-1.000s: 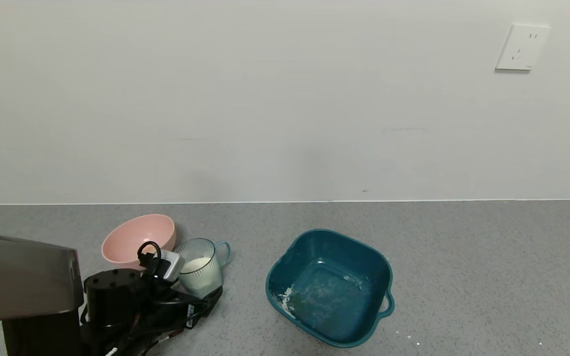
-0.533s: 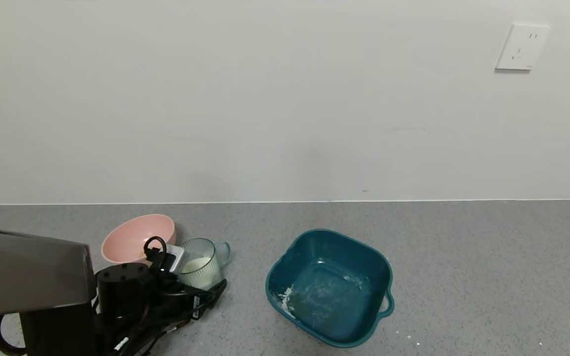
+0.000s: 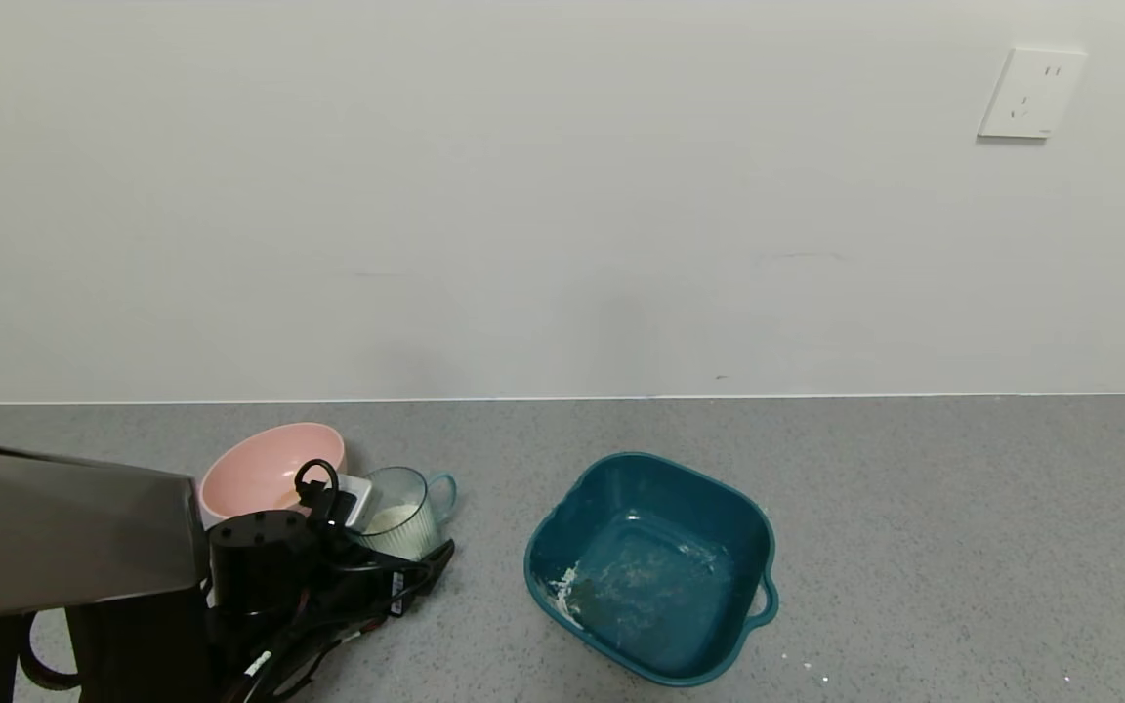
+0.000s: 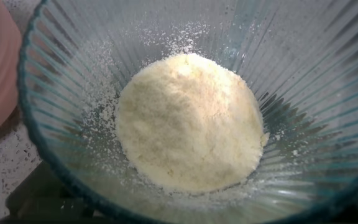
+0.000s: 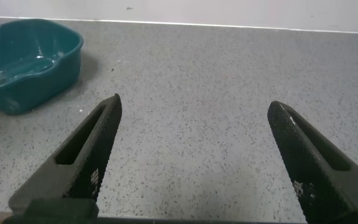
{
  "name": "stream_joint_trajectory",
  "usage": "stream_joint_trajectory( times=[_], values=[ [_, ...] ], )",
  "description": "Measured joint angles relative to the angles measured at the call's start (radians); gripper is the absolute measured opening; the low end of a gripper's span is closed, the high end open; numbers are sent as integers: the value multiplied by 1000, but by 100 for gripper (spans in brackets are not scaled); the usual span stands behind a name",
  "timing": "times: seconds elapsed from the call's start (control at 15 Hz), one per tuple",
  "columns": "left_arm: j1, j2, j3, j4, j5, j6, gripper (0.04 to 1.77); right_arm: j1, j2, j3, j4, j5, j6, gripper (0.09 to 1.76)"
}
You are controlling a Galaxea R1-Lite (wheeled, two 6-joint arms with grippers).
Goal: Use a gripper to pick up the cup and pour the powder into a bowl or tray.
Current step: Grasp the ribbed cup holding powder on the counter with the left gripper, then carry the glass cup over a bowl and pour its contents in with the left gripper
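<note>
Left gripper (image 3: 392,537) down at the cup (image 3: 404,513), fingers flanking its body on the grey counter (image 3: 914,547), though closed or not cannot be told. Cup upright just beside the pink bowl (image 3: 265,467), cream powder (image 4: 188,121) heaped inside, well apart from the teal basin (image 3: 562,532) to its right. Right gripper (image 5: 194,158) spread wide, holding nothing, above bare counter.

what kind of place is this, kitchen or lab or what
Probably a kitchen-style counter set up for robot trials: a grey speckled countertop against a plain white wall with a white wall socket, bearing a round pink bowl, a clear ribbed plastic cup of cream powder, and a dark teal square basin.
</note>
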Motion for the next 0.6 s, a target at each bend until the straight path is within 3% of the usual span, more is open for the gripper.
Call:
stream_joint_trajectory(
  times=[0.13,0.33,0.6],
  values=[
    [0,4,-5,0,0,-1,172,0,0,0,0,0,0,171],
    [1,4,-6,1,-3,-17,134,0,0,0,0,0,0,171],
    [1,1,-5,1,-2,-17,129,0,0,0,0,0,0,171]
  ],
)
